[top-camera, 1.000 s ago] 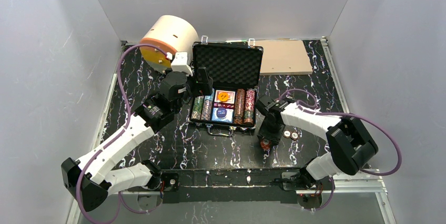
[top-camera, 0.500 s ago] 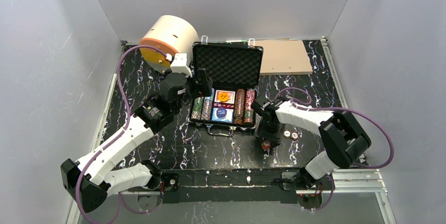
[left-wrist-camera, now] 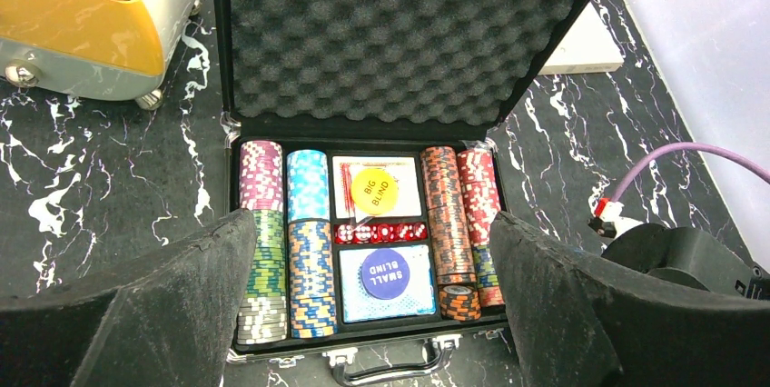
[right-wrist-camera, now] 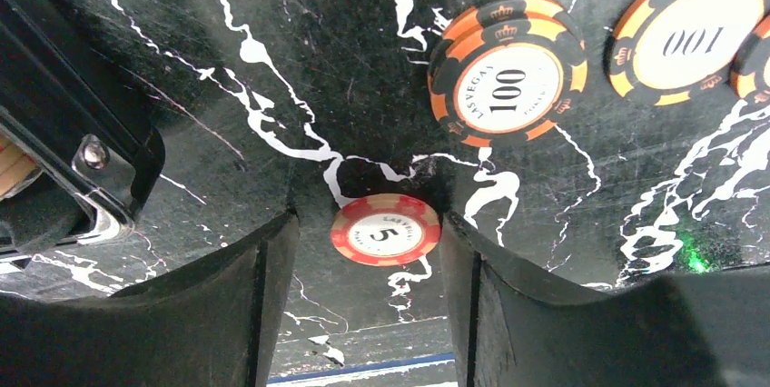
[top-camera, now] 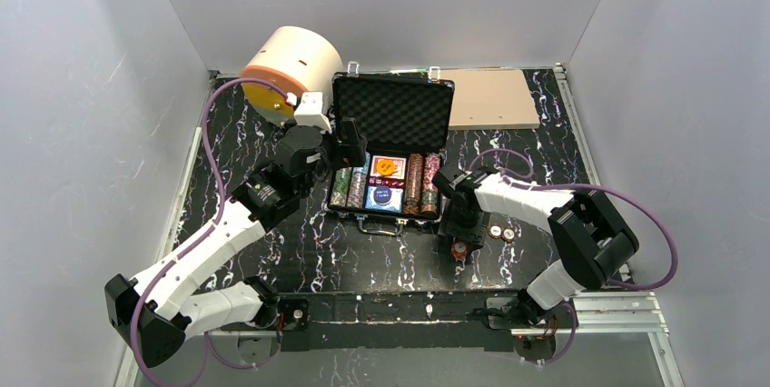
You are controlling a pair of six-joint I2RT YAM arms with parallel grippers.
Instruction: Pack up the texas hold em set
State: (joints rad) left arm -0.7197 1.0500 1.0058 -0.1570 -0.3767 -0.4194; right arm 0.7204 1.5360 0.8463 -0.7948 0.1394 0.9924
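Observation:
The black briefcase (top-camera: 391, 208) lies open mid-table, its foam lid (top-camera: 392, 114) upright. Inside it are rows of striped chips (left-wrist-camera: 310, 260), red dice (left-wrist-camera: 381, 233), a yellow Big Blind button (left-wrist-camera: 374, 192) and a blue Small Blind button (left-wrist-camera: 385, 272) on card decks. My left gripper (left-wrist-camera: 372, 217) hovers open above the case's left side, holding nothing. My right gripper (right-wrist-camera: 368, 219) stands open on the table right of the case. A red "5" chip (right-wrist-camera: 385, 230) lies flat between its fingers, close to the right one. Orange-black "100" chips (right-wrist-camera: 507, 83) (right-wrist-camera: 690, 37) lie just beyond.
A big cream cylinder (top-camera: 291, 69) with an orange face stands at the back left, close to my left wrist. A flat tan board (top-camera: 490, 98) lies at the back right. The case's front corner and latch (right-wrist-camera: 86, 169) sit just left of my right gripper.
My right gripper's jaws have spread wider around the red chip, and that arm has shifted a little to the left. The left arm has not moved.

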